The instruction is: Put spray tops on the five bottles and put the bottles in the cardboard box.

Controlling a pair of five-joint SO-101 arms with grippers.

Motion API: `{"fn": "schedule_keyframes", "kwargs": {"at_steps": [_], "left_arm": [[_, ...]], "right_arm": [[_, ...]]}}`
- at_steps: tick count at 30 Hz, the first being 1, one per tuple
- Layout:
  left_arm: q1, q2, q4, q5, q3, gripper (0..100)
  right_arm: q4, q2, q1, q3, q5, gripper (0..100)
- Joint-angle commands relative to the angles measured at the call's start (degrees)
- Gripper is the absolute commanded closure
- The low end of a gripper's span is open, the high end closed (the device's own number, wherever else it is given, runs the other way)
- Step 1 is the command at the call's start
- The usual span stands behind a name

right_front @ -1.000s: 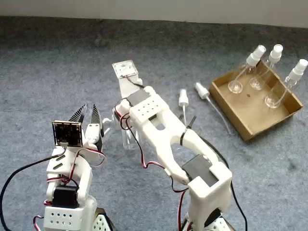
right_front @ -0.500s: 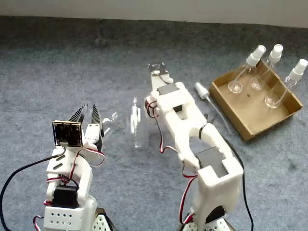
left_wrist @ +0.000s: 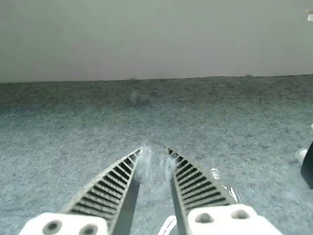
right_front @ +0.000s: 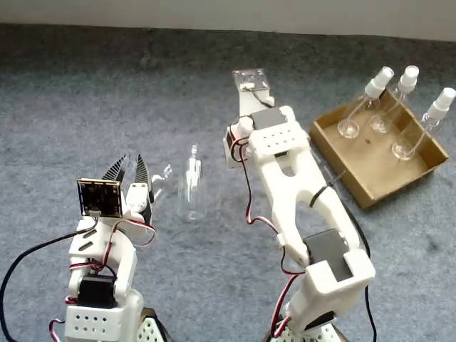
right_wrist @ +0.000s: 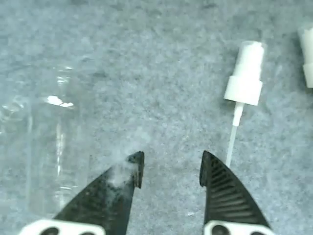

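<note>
Three capped bottles [right_front: 370, 103] stand in the cardboard box [right_front: 370, 153] at 2 o'clock on the tabletop [right_front: 85, 92]. One uncapped clear bottle [right_front: 191, 194] lies mid-tabletop, between the arms. Something else clear sits just at 3 o'clock of the left pincer [right_front: 130, 167], too faint to name.

Right pincer [right_wrist: 168, 169] hangs spread and empty over bare tabletop, with the uncapped bottle to one side and a loose spray top [right_wrist: 244, 73] to the other. A second spray top [right_wrist: 307, 54] is at the frame edge. Left pincer is parted a little, nothing between its fingers, and sits at 9 o'clock of the uncapped bottle.

Likely handling:
- **Bottle:** light, thin-walled, slick and easy to knock over. Hold it around the mid body, not the neck.
- **Spray top:** light, with a stiff white head and a thin bendy dip tube. Pinch the head and keep off the tube.
</note>
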Motion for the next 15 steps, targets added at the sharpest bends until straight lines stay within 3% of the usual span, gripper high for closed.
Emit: {"fn": "schedule_keyframes", "kwargs": {"at_steps": [1,10,15], "left_arm": [[-0.4,-0.7,0.0,-0.4,-2.9,96],[-5.8,-0.7,-0.1,-0.1,-4.0,96],[-7.3,-0.7,-0.1,-0.1,-4.7,96]], "right_arm": [[0.0,-4.2,-5.3,-3.6,0.6,83.9],[-12.1,-4.1,-13.6,0.2,0.6,83.9],[-24.2,-4.1,-16.0,7.9,0.4,83.9]]}}
